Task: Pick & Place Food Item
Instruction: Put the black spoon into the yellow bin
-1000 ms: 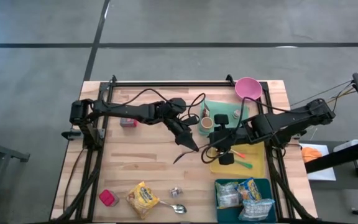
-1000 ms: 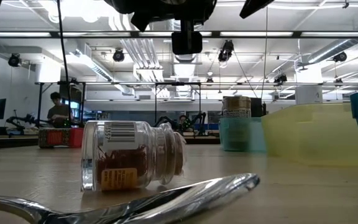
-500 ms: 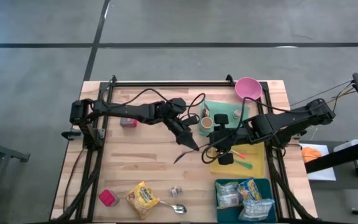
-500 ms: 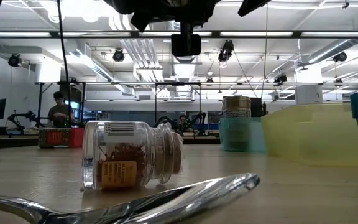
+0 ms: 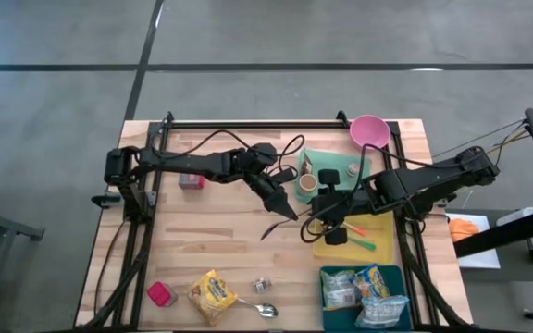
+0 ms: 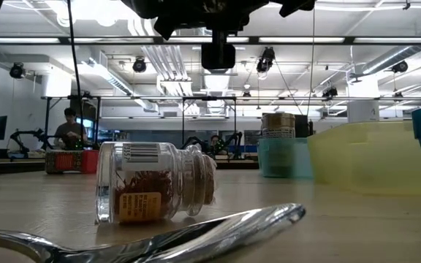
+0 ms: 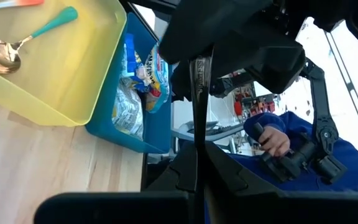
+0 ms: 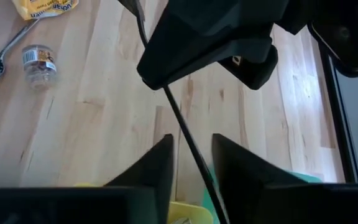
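A thin dark utensil [image 5: 271, 231] hangs above the table's middle, and my left gripper [image 5: 290, 215] is shut on it. One end sticks out toward the near edge. The other end [image 8: 188, 140] runs between the fingers of my right gripper [image 8: 191, 158], which stands open right beside the left one [image 5: 318, 219]; whether those fingers touch it, I cannot tell. A yellow snack packet [image 5: 212, 295] and a small spice jar [image 5: 262, 285] lie on the wood near the front edge. The jar rests on its side [image 6: 156, 183]. My left gripper pinches the utensil's flat stem [image 7: 196, 163] between its two fingers, coming slanting down from the table's far left. The utensil is lifted clear of the table, and part of it sticks out on each side of the fingers.
A yellow tray [image 5: 382, 252] with coloured utensils and a blue bin [image 5: 329, 277] of snack packets stand at the right front. A green tray [image 5: 327, 159] with a cup and a pink bowl [image 5: 369, 130] sit behind. A spoon [image 5: 263, 310] and a red item [image 5: 162, 294] lie near the front.
The spice jar has rolled a little where it lies, so more of its label faces the low camera. Both arms have kept their places.
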Motion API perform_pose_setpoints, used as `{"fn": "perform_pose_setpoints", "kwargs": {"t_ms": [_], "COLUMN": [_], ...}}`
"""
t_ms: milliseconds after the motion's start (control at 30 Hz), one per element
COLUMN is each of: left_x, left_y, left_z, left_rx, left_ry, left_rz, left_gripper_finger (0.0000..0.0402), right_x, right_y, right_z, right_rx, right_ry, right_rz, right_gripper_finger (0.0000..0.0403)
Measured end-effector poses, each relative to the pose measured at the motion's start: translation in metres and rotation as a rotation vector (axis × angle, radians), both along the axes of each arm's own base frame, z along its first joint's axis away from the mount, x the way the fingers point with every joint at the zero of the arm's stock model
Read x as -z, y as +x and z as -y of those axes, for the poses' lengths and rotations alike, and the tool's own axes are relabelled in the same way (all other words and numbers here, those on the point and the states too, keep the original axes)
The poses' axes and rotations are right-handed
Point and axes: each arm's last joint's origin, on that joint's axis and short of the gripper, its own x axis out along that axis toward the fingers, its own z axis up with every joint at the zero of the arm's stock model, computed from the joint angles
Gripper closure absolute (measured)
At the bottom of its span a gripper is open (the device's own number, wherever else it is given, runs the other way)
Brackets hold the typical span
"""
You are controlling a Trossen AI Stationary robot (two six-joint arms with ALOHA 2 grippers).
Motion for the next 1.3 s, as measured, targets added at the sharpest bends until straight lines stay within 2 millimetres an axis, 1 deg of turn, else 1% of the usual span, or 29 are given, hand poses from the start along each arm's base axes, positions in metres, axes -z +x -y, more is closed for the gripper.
{"fn": "perform_pose_setpoints", "kwargs": {"t_ms": [133,167,267,300,367,633,767,900,1033,1133,1200,1300], "left_x": [0.0,0.0,0.0,0.0,0.0,0.0,0.0,-0.004,-0.015,-0.027,-0.037,-0.058], "left_y": [0.0,0.0,0.0,0.0,0.0,0.0,0.0,0.0,-0.004,-0.01,-0.015,-0.027], "left_z": [0.0,0.0,0.0,0.0,0.0,0.0,-0.002,-0.008,-0.014,-0.018,-0.018,-0.017], "left_rx": [0.002,0.008,0.006,0.006,0.004,-0.01,-0.013,-0.027,-0.056,-0.087,-0.103,-0.119], "left_ry": [-0.007,-0.01,-0.01,-0.009,-0.008,-0.001,-0.001,0.003,0.027,0.072,0.109,0.169], "left_rz": [-0.007,-0.008,-0.008,-0.008,-0.008,-0.002,0.0,0.033,0.085,0.137,0.183,0.267], "left_gripper_finger": [0.0392,0.0392,0.0392,0.0391,0.0374,0.0257,0.0212,0.0178,0.0157,0.0153,0.0152,0.0152], "right_x": [0.0,0.0,0.0,0.0,0.001,0.001,0.001,0.004,0.007,0.008,0.01,0.015], "right_y": [0.0,0.0,0.0,0.001,0.001,0.001,0.0,-0.003,-0.008,-0.013,-0.02,-0.034], "right_z": [-0.001,-0.001,-0.002,-0.002,-0.002,-0.004,-0.006,-0.006,-0.006,-0.008,-0.008,-0.008], "right_rx": [-0.034,-0.045,-0.076,-0.076,-0.069,-0.049,-0.04,0.011,0.098,0.133,0.164,0.221], "right_ry": [-0.004,-0.005,0.018,0.018,0.022,0.073,0.103,0.139,0.189,0.223,0.252,0.308], "right_rz": [-0.001,-0.002,-0.008,-0.011,-0.014,-0.013,-0.019,-0.052,-0.103,-0.101,-0.101,-0.095], "right_gripper_finger": [0.0368,0.038,0.0389,0.0391,0.0392,0.0394,0.0394,0.0394,0.0395,0.0395,0.0395,0.0395]}}
